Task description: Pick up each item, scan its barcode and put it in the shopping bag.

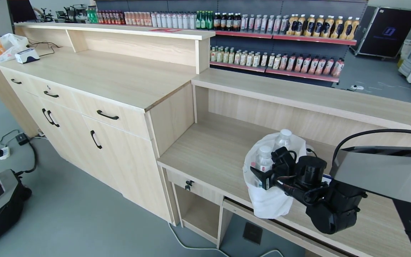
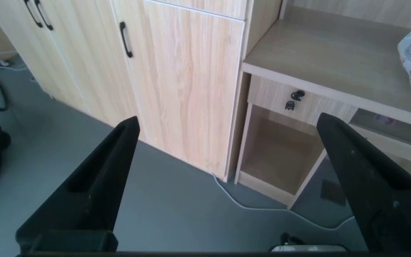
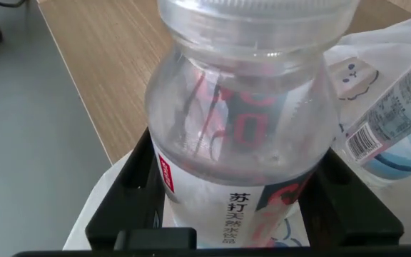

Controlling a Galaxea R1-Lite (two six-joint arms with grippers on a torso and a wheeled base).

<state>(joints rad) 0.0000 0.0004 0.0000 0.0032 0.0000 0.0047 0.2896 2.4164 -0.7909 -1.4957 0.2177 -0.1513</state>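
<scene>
Right gripper (image 1: pixel 262 175) pinches a water bottle (image 1: pixel 263 160) in the shopping bag (image 1: pixel 270 205) at the counter (image 1: pixel 205 153) front edge, likely for bagging; left gripper (image 2: pixel 228 187) spread.

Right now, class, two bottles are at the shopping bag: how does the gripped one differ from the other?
The gripped bottle is clamped by the right gripper; the free bottle sits loose in the shopping bag. The gripped bottle is nearer the front edge of the counter, the free bottle farther back. The gripped bottle's label shows red, the free bottle's blue. Both are clear with white caps.
</scene>
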